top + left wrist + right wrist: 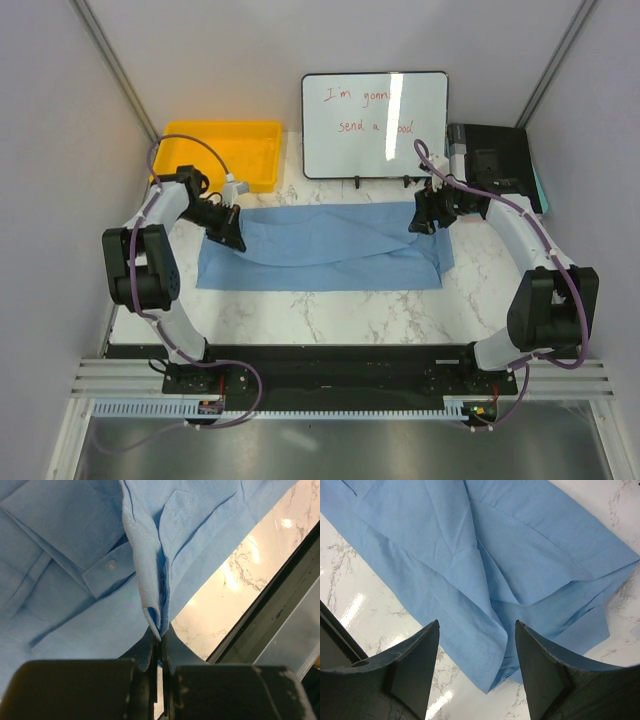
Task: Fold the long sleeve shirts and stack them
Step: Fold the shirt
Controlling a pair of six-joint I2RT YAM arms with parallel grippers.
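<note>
The long sleeve shirt (320, 250) is light blue and lies spread lengthwise across the white marble table, partly folded, with its upper edge nearly straight. My left gripper (232, 235) is at the shirt's left end. In the left wrist view it (161, 632) is shut on a pinched fold of the shirt (75, 555), next to a buttoned cuff (111, 565). My right gripper (425, 215) is over the shirt's right end. In the right wrist view it (476, 625) is open and empty just above a corner of the shirt (495, 555).
A yellow plastic tray (222, 152) stands at the back left. A whiteboard (375, 125) with red writing stands at the back middle, a black device (495, 165) at the back right. A black rail (320, 365) runs along the table's near edge.
</note>
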